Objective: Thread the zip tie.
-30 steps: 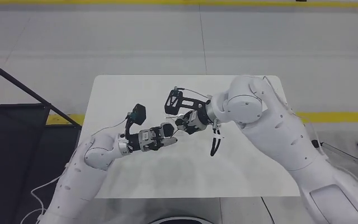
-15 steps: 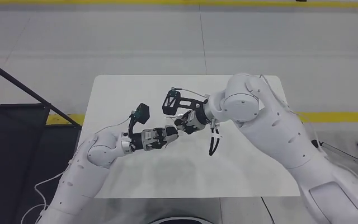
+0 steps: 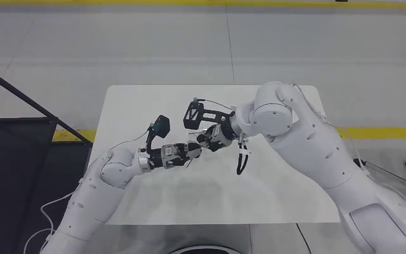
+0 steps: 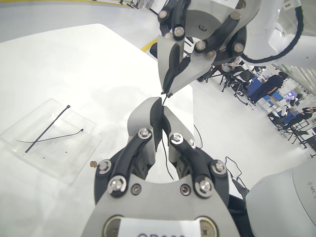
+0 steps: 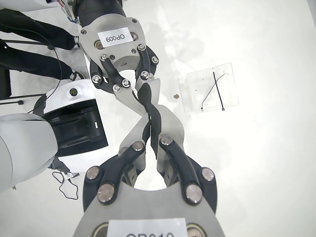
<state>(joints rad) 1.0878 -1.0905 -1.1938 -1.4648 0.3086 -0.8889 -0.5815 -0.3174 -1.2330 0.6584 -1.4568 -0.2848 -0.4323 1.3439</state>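
Note:
A thin black zip tie (image 4: 166, 160) is held in the air above the white table (image 3: 273, 190), between my two grippers. My left gripper (image 4: 159, 103) (image 3: 193, 152) is shut on its strap, and the loose tail hangs back between the fingers. Tip to tip with it, my right gripper (image 4: 166, 94) (image 5: 152, 117) (image 3: 204, 141) is shut on the tie's other end. From the right wrist, the left gripper (image 5: 146, 104) overlaps my own pads, and the tie is hidden between them.
A clear flat tray (image 4: 22, 146) (image 5: 230, 70) lies on the table to one side, holding two more black zip ties (image 4: 47, 129) (image 5: 218, 92). A small brown scrap (image 4: 93, 164) (image 5: 176, 96) lies beside the tray. The table's edges are well away from my grippers.
The left gripper has gone from partly open to shut, barely moving from its place. The right gripper shifted slightly toward it.

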